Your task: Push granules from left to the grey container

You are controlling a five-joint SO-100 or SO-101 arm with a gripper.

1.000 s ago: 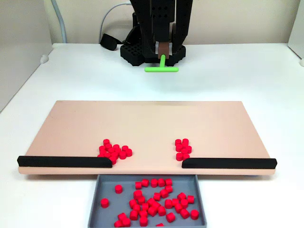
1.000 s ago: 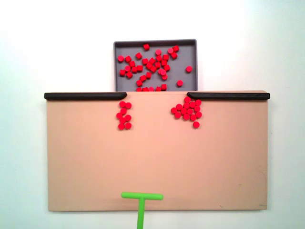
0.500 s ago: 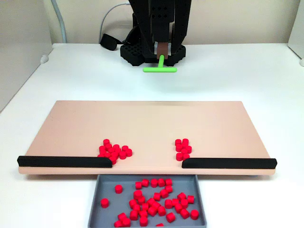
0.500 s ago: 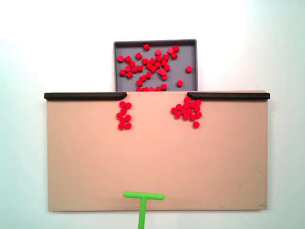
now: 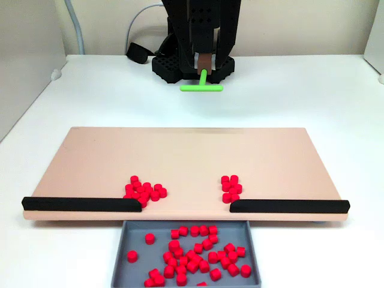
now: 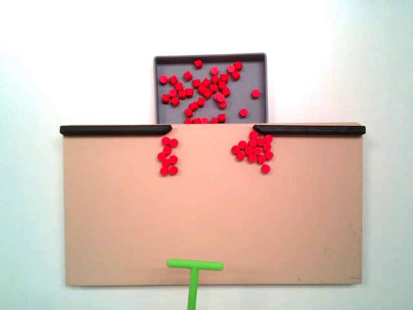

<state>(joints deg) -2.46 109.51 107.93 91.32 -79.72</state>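
Note:
Red granules lie in two small heaps on the peach board, just behind the black bars: a left heap and a right heap in the fixed view that faces the arm. The fixed view from above shows the same heaps mirrored, the bigger one on the right and the smaller one on the left. Below the gap between the bars sits the grey container, holding many granules. My gripper hangs beyond the board's far edge, shut on the stem of a green T-shaped stick.
Two black bars line the board's near edge and leave a gap over the container. The arm's black base and a cable stand at the back of the white table. A grey wall panel rises at the left.
The green stick has drifted a few pixels sideways with the gripper. Granules, board and container have not moved.

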